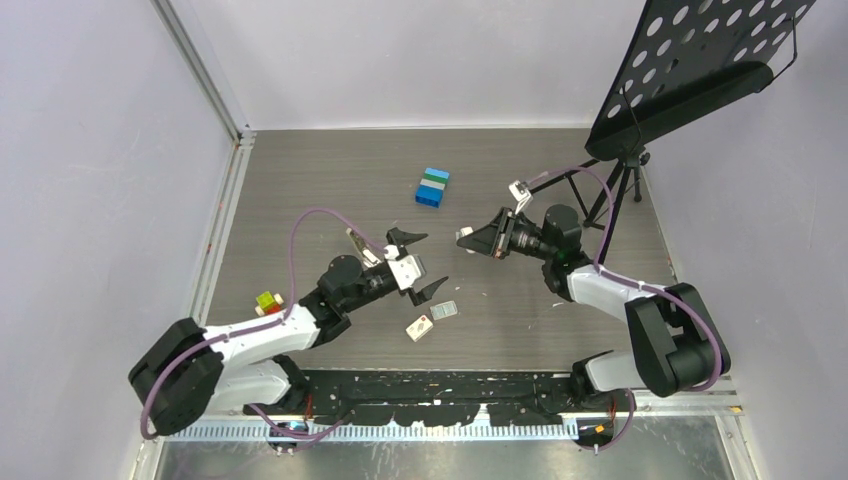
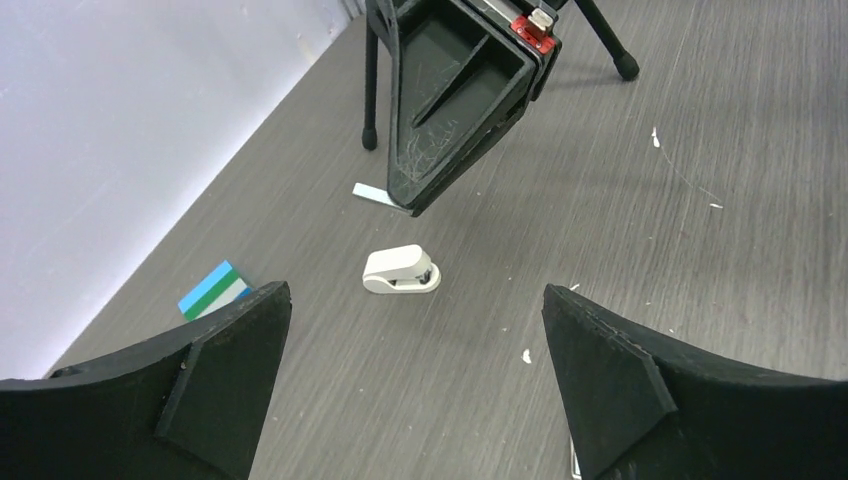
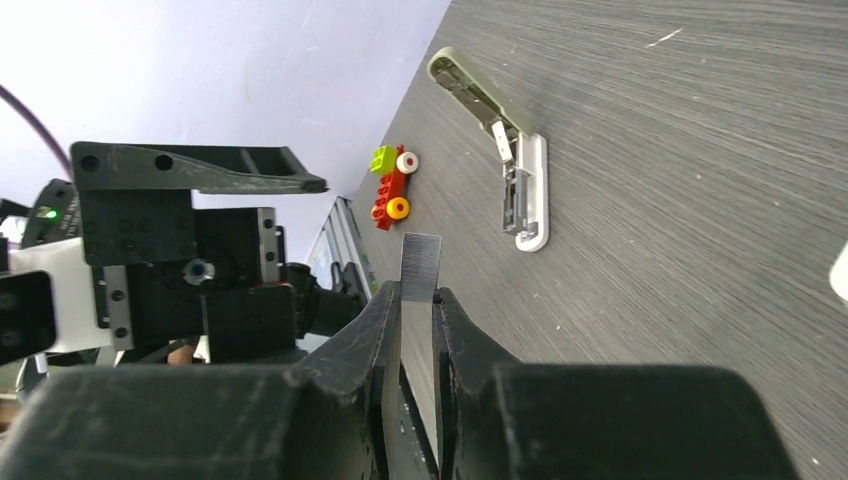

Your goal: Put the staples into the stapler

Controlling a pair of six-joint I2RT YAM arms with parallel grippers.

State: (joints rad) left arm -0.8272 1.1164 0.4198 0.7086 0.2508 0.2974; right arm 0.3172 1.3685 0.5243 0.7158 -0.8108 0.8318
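Gripping staples point(image 3: 421, 262) in right gripper point(image 3: 417, 293), stapler point(image 3: 530, 195) open well beyond, left gripper point(image 2: 415, 293) spread

The staples point(image 3: 421, 262) run down out of sight between the right gripper's point(image 3: 417, 296) fingers. A white thing point(image 3: 840, 272) is cut off by the view's right edge. Blocks point(image 2: 212, 288) sit half hidden behind the left gripper point(image 2: 416, 300).

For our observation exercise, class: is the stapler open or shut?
Open. The stapler has its olive top swung well away from the white base, and the silver metal channel between them is bared.
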